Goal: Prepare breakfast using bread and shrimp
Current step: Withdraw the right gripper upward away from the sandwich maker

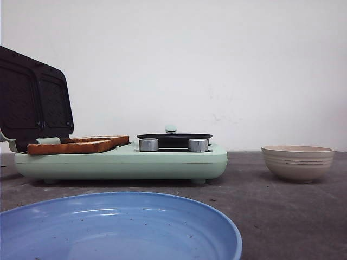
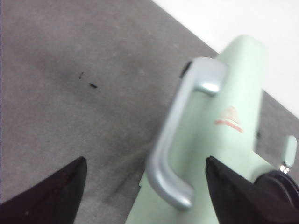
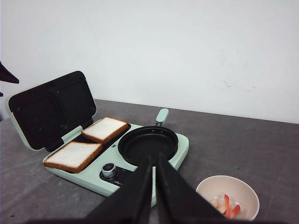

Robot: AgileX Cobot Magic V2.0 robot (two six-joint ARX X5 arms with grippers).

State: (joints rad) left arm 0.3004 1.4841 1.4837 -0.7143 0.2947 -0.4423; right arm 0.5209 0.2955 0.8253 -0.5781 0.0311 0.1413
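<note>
- Front view shows a mint-green breakfast maker (image 1: 124, 161) on the dark grey table (image 1: 282, 211), its black-lined lid (image 1: 32, 100) standing open at the left end.
- The bread (image 1: 76, 145), two square slices with golden-brown crust, lies side by side on the lower sandwich plate, just under the raised lid; in the right wrist view the pale tops of both slices (image 3: 88, 144) face up.
- A shallow black frying pan (image 1: 174, 140) sits on the right half of the appliance, with a mint-green handle (image 3: 162, 115) pointing toward the wall, and two silver knobs (image 1: 148, 144) line the front edge.
- A beige ribbed bowl (image 1: 297, 161) stands on the table to the right of the appliance, well apart from it; the right wrist view shows shrimp (image 3: 226, 206), pale with red tails, inside it.
- A blue plate (image 1: 119, 227) fills the near foreground, speckled with dark crumbs.
- The left hand (image 2: 145, 196) is spread wide with nothing between its fingers, hovering by the back of the lid, where a silver handle (image 2: 180, 135) crosses the green shell.
- The right hand (image 3: 153, 186) has its fingers drawn nearly together, only a thin gap between them, gripping nothing, above the table in front of the frying pan.
</note>
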